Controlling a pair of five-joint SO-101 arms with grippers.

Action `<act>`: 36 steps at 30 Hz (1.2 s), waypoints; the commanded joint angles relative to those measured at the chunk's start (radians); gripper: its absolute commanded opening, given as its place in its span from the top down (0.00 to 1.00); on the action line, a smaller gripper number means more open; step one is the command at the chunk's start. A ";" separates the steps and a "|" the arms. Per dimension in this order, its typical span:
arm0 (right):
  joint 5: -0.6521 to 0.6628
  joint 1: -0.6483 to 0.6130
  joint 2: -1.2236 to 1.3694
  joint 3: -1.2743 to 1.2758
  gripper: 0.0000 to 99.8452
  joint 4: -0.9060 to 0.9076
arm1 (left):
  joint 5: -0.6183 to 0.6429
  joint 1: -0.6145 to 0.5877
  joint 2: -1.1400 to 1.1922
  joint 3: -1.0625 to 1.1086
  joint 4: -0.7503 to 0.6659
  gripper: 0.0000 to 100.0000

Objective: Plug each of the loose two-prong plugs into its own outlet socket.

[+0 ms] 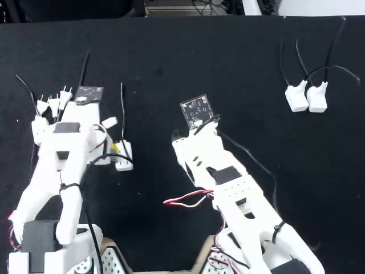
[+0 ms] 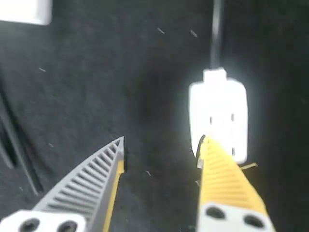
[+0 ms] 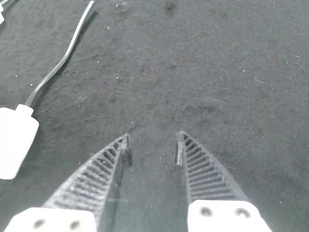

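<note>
Left claw [image 2: 161, 142] is released, jaws wide, low over the cloth [image 1: 171, 57]. Its yellow finger [image 2: 224, 183] overlaps the edge of a socket [image 2: 219, 111], which lies slots up with its cord [image 2: 216, 29] leaving the far end. Can't tell if finger and socket touch. Right claw [image 3: 152, 145] is also released, holding nothing, mid-table.

Plugs [image 1: 54, 103] sit bunched at the far left, just beside the left arm, prongs showing.

Handling, my read:
- Plugs: light, rigid plastic bodies; the thin prongs would bend if pinched, and the cords look stiff enough to twist a plug in the grip.
- Grip: take the body across its flat sides, behind the prongs, never by the cord.
- Sockets: look just as light and will likely slide on the cloth under a push, so brace with the second claw.

Count:
- 3 plugs; the arm partly hides the bunch, so maybe more.
- At least 3 sockets: this one plus far sockets [image 1: 296, 98], two side by side at the right, well apart from the plugs.
</note>
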 commanded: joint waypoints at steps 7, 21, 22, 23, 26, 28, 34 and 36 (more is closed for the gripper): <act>0.002 -0.006 -0.033 -0.010 0.85 -0.026 | -0.009 -0.065 -0.021 -0.050 -0.017 0.75; 0.002 0.006 -0.036 -0.010 0.85 -0.026 | 0.006 0.213 -0.023 0.033 -0.080 0.75; 0.002 0.020 -0.038 -0.010 0.85 -0.026 | 0.021 0.239 -0.023 0.033 -0.084 0.75; 0.002 0.038 -0.039 -0.012 0.85 -0.026 | 0.035 0.262 -0.023 0.031 -0.084 0.75; -0.006 0.120 -0.039 -0.021 0.85 -0.037 | 0.041 0.302 -0.025 0.031 -0.084 0.75; -0.006 0.166 -0.038 -0.019 0.85 -0.064 | 0.041 0.309 -0.034 0.030 -0.084 0.75; -0.008 0.187 -0.033 -0.015 0.85 -0.092 | 0.040 0.277 -0.035 -0.091 -0.026 0.75; -0.008 0.187 -0.033 -0.015 0.85 -0.092 | 0.043 0.234 -0.025 -0.166 -0.012 0.75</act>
